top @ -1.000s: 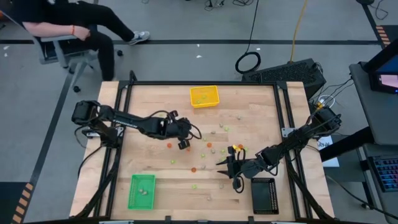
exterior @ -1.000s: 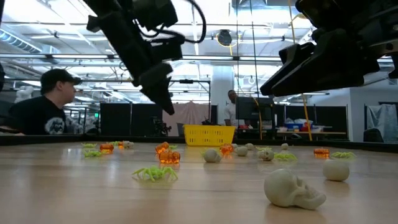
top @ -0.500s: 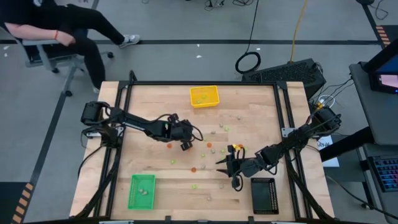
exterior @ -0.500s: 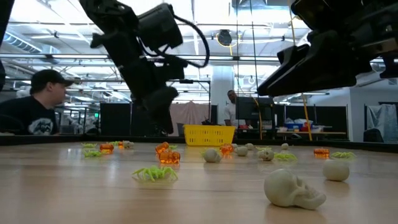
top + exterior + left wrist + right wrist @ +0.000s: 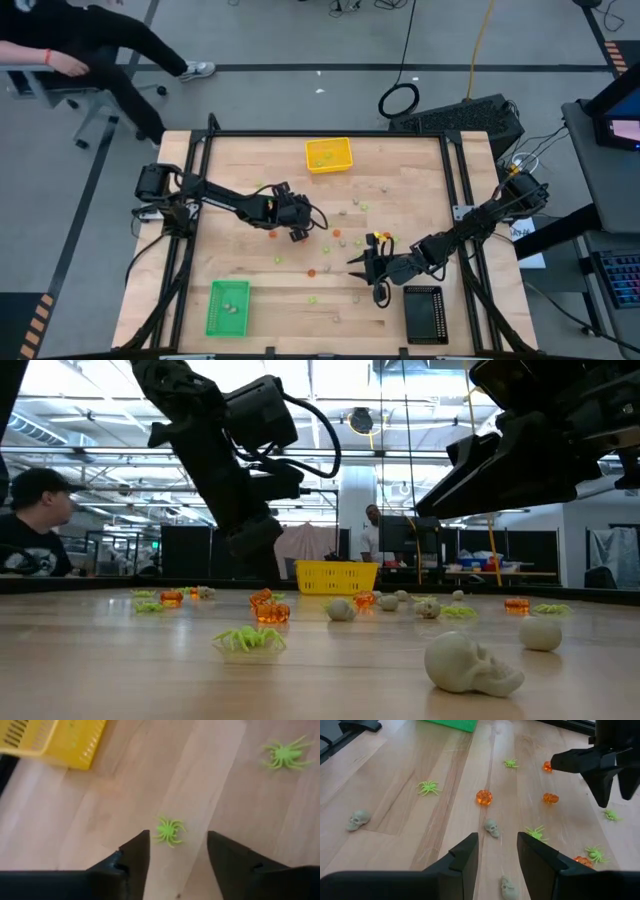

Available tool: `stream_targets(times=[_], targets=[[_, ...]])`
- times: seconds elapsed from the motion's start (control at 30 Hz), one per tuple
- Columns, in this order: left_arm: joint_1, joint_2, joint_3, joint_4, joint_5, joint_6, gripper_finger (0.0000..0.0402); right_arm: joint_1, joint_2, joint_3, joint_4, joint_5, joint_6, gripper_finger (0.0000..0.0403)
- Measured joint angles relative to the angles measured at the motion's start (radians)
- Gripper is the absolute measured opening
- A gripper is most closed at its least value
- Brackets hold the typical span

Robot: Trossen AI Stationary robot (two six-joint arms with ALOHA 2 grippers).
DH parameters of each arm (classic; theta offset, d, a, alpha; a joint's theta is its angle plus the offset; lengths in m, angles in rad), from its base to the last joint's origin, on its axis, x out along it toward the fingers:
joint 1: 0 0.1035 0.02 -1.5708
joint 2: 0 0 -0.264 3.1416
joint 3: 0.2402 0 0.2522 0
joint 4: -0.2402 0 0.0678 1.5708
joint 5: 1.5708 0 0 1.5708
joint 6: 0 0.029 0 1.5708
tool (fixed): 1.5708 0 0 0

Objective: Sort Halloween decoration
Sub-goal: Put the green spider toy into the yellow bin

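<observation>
The left gripper (image 5: 175, 851) is held low with its fingers spread apart, a small green spider (image 5: 169, 829) framed between the tips, presumably lined up for a pick; nothing is grasped. The right gripper (image 5: 496, 854) is likewise parted and empty above a pale skull (image 5: 492, 827), near the black tray (image 5: 424, 313). Spiders, pumpkins and skulls are scattered mid-table, well apart from the yellow tray (image 5: 329, 155) and green tray (image 5: 227, 307), so neighbouring pieces could be nudged.

no text, label, brand, number or sign can be read in any view: not on the trays, the arms, the tabletop or the small decoration pieces. the person's dark shirt bears a pale print, too small to read.
</observation>
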Motion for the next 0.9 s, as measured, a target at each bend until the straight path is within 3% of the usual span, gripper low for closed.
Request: stream_targets(times=[0.2, 0.33, 0.9], targets=[[0.008, -0.001, -0.036, 0.036, -0.024, 0.091, 0.0246, 0.000, 0.000, 0.000, -0.016, 0.000, 0.000, 0.0122], [0.026, 0.000, -0.078, 0.104, 0.056, 0.087, 0.0246, 0.000, 0.000, 0.000, -0.029, 0.000, 0.000, 0.0122], [0.073, 0.003, -0.120, 0.205, 0.172, 0.058, 0.0152, 0.000, 0.000, 0.000, -0.030, 0.000, 0.000, 0.0122]])
